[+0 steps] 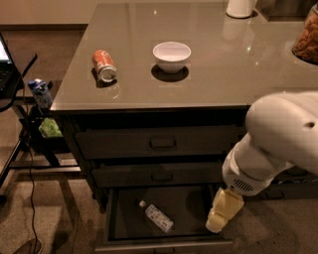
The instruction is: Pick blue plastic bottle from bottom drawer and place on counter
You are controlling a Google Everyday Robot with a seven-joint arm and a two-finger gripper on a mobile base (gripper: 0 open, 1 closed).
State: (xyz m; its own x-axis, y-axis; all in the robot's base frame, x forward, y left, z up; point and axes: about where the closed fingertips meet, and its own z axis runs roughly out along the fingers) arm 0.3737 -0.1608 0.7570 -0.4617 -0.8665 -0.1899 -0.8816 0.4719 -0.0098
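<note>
The blue plastic bottle (156,217) lies on its side on the dark floor of the bottom drawer (164,243), white cap pointing to the back left. The drawer is pulled out, below two closed drawers. My gripper (222,212), a pale yellowish piece at the end of the big white arm (278,141), hangs at the drawer's right edge, to the right of the bottle and apart from it. The glossy grey counter (223,74) spreads above the drawers.
An orange-red soda can (104,65) lies on its side on the counter, left of a white bowl (172,56). A white container (241,7) stands at the back. At left, a black side table (17,87) carries a blue-topped bottle (40,93) and cables.
</note>
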